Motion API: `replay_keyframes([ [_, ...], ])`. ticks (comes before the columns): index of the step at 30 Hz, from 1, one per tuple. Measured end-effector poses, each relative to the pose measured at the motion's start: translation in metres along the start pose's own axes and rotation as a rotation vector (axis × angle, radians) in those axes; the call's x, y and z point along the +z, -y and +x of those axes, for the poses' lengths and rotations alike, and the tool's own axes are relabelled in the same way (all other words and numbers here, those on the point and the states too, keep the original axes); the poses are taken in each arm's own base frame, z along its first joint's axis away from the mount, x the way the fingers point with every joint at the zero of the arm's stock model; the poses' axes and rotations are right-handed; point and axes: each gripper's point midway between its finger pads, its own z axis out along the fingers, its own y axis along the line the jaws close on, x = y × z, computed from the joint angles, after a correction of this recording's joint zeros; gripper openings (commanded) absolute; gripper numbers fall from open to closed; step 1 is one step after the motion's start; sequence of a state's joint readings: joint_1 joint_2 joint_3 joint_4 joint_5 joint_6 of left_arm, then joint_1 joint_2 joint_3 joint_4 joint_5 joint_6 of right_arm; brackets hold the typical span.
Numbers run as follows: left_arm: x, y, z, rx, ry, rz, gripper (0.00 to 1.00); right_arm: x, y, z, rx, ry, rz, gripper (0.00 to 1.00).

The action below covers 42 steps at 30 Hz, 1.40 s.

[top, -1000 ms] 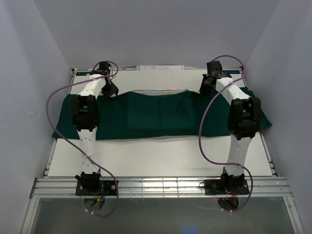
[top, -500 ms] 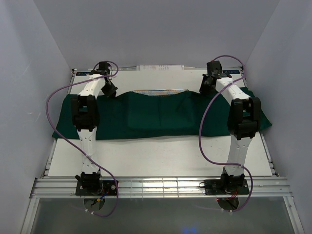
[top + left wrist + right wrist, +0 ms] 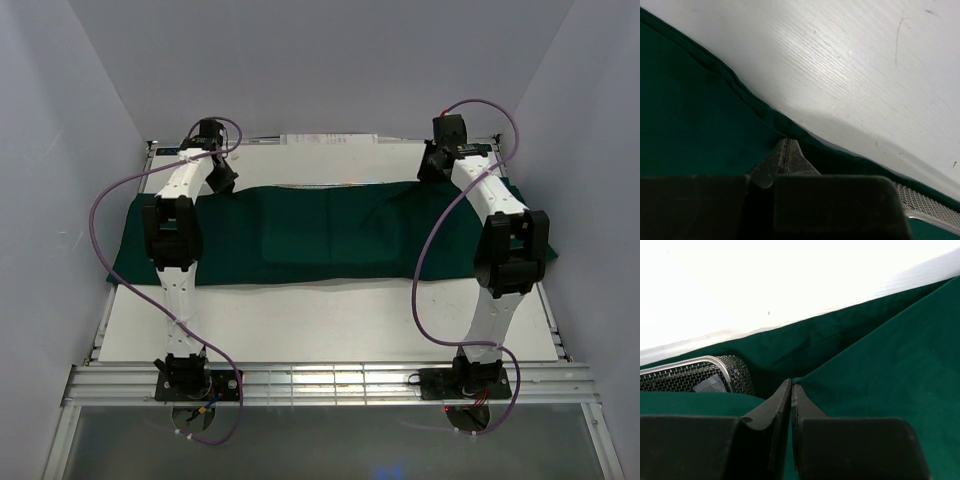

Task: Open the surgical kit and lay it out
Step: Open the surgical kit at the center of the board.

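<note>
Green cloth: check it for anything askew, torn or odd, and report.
Nothing torn or spilled. The green cloth lies unevenly: creased right of centre, its far edge pinched by the shut left end effector and right end effector. Only the far side of the mesh tray peeks out under it.

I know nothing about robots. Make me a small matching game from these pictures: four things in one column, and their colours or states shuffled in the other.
Things:
1. cloth wrap
2. wire-mesh tray
3. table
4. left gripper

Descriptions:
A. white
B. pinched shut at a cloth edge
C. dark green
D. silver

Pairs: 1-C, 2-D, 3-A, 4-B.
</note>
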State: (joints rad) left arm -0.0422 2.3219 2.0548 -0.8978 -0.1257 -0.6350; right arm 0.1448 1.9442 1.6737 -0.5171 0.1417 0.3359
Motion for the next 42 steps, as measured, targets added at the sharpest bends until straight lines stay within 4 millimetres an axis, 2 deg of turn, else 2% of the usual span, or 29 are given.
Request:
replay_keyframes([
  [5,-0.025,-0.003,-0.015,0.036,0.061,0.001,0.00,-0.030,0.004,-0.020,0.010,0.075,0.017,0.08],
  [10,-0.048,-0.001,-0.023,0.061,0.101,0.025,0.00,-0.050,0.007,-0.021,0.015,0.102,0.019,0.08],
  [18,-0.066,-0.002,-0.026,0.077,0.123,0.042,0.00,-0.063,0.016,0.003,0.022,0.068,0.032,0.08],
  [21,-0.076,-0.011,-0.017,0.087,0.116,0.035,0.00,-0.085,0.021,0.016,0.034,0.069,0.026,0.08],
  [24,-0.099,-0.025,-0.005,0.099,0.123,0.028,0.00,-0.120,0.024,0.028,0.050,0.101,-0.004,0.08],
  [27,-0.134,-0.048,0.009,0.098,0.161,0.013,0.00,-0.159,0.028,0.045,0.074,0.144,-0.045,0.08],
  [31,-0.195,-0.089,0.034,0.045,0.257,0.012,0.00,-0.211,0.041,0.075,0.139,0.211,-0.081,0.08],
  [34,-0.243,-0.122,0.063,-0.037,0.342,0.051,0.00,-0.254,0.052,0.105,0.209,0.267,-0.119,0.08],
  [37,-0.283,-0.154,0.101,-0.135,0.402,0.092,0.00,-0.303,0.059,0.129,0.271,0.361,-0.190,0.08],
  [40,-0.306,-0.177,0.137,-0.192,0.428,0.146,0.00,-0.344,0.064,0.151,0.319,0.438,-0.259,0.08],
  [41,-0.314,-0.187,0.151,-0.209,0.435,0.166,0.00,-0.356,0.066,0.159,0.334,0.450,-0.280,0.17],
  [42,-0.322,-0.196,0.163,-0.225,0.445,0.188,0.00,-0.365,0.066,0.167,0.347,0.453,-0.299,0.20],
])
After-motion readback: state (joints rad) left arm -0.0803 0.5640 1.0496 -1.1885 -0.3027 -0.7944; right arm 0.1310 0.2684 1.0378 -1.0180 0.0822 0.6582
